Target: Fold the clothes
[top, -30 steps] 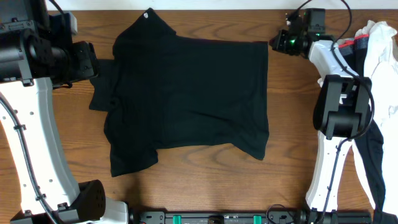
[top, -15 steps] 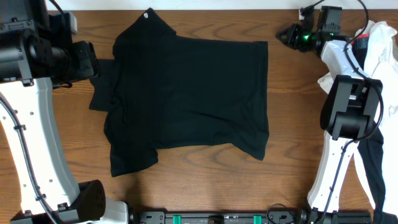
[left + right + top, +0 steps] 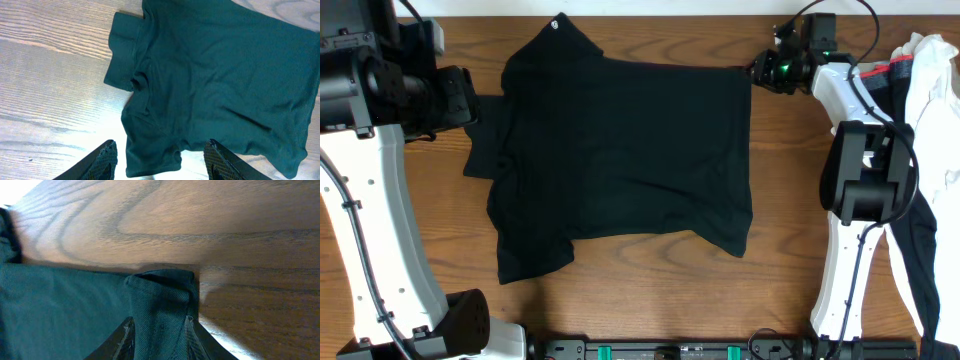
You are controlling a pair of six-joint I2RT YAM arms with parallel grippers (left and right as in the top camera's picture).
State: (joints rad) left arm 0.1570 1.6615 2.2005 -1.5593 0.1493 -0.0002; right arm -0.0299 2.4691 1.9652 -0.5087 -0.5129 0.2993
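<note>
- Wooden worktop, brown with a bold grain, fills the overhead view.
- Black T-shirt lies spread flat in the middle of the worktop, slightly left of centre. One short sleeve sticks out towards the left arm, and a lower flap juts towards the near edge.
- Left arm, white and black, stands along the left edge. Right arm stands at the right side and reaches to the far right corner of the T-shirt.
- White cloth is heaped at the right edge, well apart from the T-shirt.
- Left gripper hovers above the sleeve side of the T-shirt, jaws apart and holding nothing.
- Right gripper is low at the T-shirt's corner, jaws apart with the hemmed corner lying between them.
- Small white logo sits on the T-shirt's far edge.
</note>
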